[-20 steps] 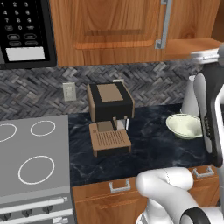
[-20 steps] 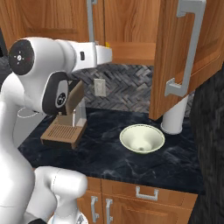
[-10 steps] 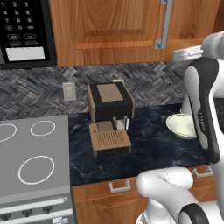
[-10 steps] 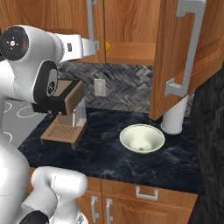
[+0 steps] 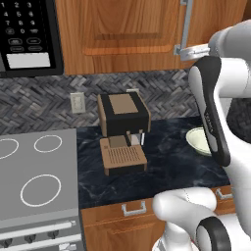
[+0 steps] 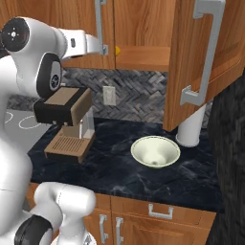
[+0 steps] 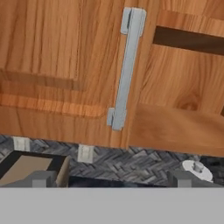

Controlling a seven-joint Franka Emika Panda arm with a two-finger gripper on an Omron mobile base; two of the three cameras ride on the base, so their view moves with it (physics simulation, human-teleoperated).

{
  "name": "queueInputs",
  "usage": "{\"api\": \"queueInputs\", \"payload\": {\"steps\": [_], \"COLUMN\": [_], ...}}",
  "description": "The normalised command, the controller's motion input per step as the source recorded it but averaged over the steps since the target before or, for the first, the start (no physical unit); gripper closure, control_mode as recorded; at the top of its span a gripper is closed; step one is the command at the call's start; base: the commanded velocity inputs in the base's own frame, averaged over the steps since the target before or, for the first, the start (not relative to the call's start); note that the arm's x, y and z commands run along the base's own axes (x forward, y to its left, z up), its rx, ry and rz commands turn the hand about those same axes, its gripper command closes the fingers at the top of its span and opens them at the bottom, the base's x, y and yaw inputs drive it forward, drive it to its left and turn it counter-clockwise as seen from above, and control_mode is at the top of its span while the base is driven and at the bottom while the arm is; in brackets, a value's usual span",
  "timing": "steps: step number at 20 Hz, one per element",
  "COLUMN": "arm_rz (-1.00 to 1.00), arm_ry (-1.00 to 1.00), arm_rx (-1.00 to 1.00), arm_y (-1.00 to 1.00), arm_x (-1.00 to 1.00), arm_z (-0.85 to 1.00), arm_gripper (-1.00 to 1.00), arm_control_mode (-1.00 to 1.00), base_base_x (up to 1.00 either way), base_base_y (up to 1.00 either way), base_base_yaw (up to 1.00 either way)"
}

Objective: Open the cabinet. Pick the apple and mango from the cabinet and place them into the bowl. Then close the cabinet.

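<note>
Dark marble bench (image 6: 119, 167) carries the bowl (image 6: 155, 151), below the cabinet (image 6: 139, 28). Cabinet's right door swung open, left door shut. Mango (image 6: 117, 50) peeks from inside, beside the left door handle (image 6: 99, 26). Jaws' spread: wide open.

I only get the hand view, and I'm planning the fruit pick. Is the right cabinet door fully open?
Observer: No. In the right base view the right door stands swung only partly out over the counter.
Operator: Any fruit visible inside?
Observer: A bit of yellow, likely the mango, peeks out on the shelf just past the closed left door's edge.
Operator: Where's the bowl?
Observer: The bowl sits empty on the dark counter, below the opened cabinet.
</note>
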Motion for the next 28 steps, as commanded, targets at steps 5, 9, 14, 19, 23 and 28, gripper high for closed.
{"api": "queueInputs", "payload": {"steps": [5, 9, 14, 19, 23, 28], "arm_rz": [0.00, 0.00, 0.00, 0.00, 0.00, 0.00], "arm_ry": [0.00, 0.00, 0.00, 0.00, 0.00, 0.00], "arm_rx": [0.02, 0.02, 0.02, 0.01, 0.02, 0.02], "arm_y": [0.00, 0.00, 0.00, 0.00, 0.00, 0.00], "arm_x": [0.35, 0.42, 0.47, 0.49, 0.53, 0.51], "arm_z": [0.02, 0.00, 0.00, 0.00, 0.00, 0.00], "arm_gripper": [-1.00, -1.00, -1.00, -1.00, -1.00, -1.00], "arm_control_mode": [-1.00, -1.00, -1.00, -1.00, -1.00, -1.00], "base_base_x": [0.00, 0.00, 0.00, 0.00, 0.00, 0.00], "base_base_y": [0.00, 0.00, 0.00, 0.00, 0.00, 0.00], "base_base_yaw": [0.00, 0.00, 0.00, 0.00, 0.00, 0.00]}}
